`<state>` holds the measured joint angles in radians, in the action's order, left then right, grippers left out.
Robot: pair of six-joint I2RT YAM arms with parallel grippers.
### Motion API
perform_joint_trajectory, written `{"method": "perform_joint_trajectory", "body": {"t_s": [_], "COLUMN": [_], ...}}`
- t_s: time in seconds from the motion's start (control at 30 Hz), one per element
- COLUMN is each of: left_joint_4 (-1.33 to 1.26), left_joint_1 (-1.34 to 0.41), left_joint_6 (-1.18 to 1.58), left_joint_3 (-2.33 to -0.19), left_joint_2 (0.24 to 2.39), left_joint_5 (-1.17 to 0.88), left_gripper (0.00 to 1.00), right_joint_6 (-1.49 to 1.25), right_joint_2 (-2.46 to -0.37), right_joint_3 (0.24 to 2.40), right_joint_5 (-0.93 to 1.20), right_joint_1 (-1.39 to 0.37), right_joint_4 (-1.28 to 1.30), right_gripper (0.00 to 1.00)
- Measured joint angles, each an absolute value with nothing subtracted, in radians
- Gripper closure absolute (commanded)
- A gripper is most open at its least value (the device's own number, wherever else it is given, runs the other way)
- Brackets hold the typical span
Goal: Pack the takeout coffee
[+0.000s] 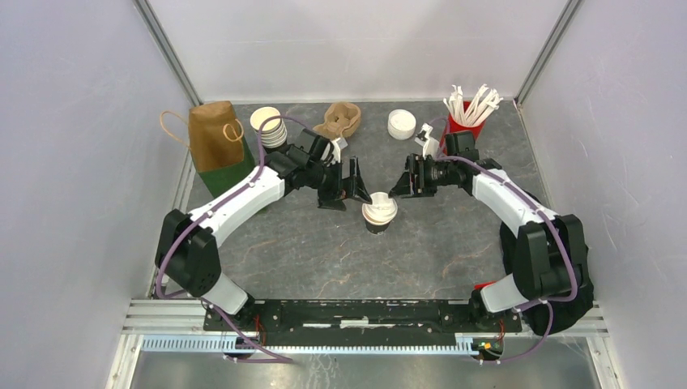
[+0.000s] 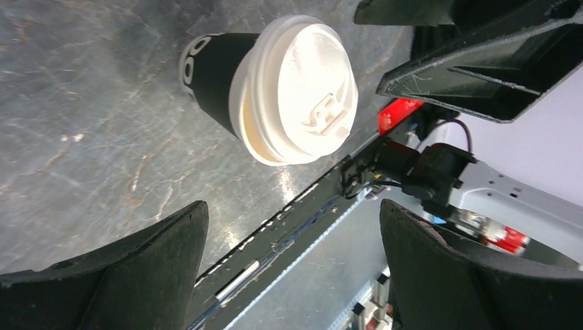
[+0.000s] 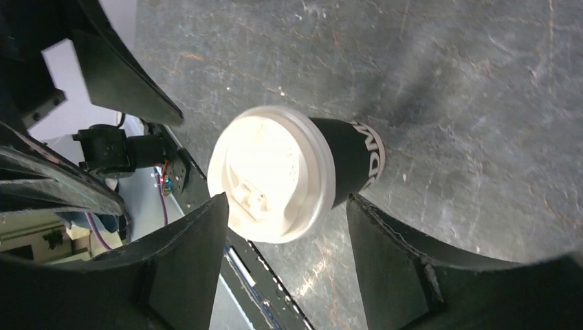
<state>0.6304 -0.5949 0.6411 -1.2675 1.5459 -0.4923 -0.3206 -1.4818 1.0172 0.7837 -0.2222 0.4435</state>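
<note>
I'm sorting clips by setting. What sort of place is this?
Probably a lab robot cell staged as a coffee counter: white walls around a stone-look table, a lidded takeout coffee, stacked paper cups, a red cup of straws.

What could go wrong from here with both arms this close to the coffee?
1. Both sets of jaws stand open on opposite sides of the coffee cup without touching it. If they close in together, they may clash or tip it.
2. The right jaws appear near the height of the lid; a squeeze there might pop it off.
3. The paper bag sits far back left, beside the cup stack. Carrying the cup over could knock that stack.
</note>
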Motion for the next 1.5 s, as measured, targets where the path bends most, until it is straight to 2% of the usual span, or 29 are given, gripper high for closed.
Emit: {"method": "perform_joint_trajectory", "body": {"t_s": [0.1,0.23,0.57,0.9,1.17,1.5], "left_joint_4": [0.557,0.474,0.338,0.228,0.198,0.2], "left_joint_1": [-0.592,-0.591,-0.591,-0.598,-0.618,-0.619], "left_joint_6": [0.689,0.739,0.805,0.873,0.892,0.893], "left_joint_3": [-1.22,-1.163,-1.081,-1.04,-1.038,-1.024], "left_joint_2": [1.552,1.561,1.583,1.619,1.62,1.62], "left_joint_5": [-0.543,-0.582,-0.592,-0.609,-0.607,-0.573], "left_gripper": [0.05,0.07,0.06,0.16,0.21,0.3], "right_joint_6": [-0.326,-0.316,-0.28,-0.28,-0.287,-0.293], "right_joint_2": [-1.513,-1.564,-1.62,-1.61,-1.563,-1.522], "right_joint_3": [1.017,1.032,1.052,1.049,1.041,1.012], "right_joint_5": [0.818,0.835,0.86,0.882,0.877,0.825], "right_joint_1": [-0.23,-0.236,-0.243,-0.26,-0.261,-0.239], "right_joint_4": [0.385,0.364,0.36,0.352,0.35,0.355], "right_gripper": [0.36,0.36,0.48,0.54,0.5,0.34]}}
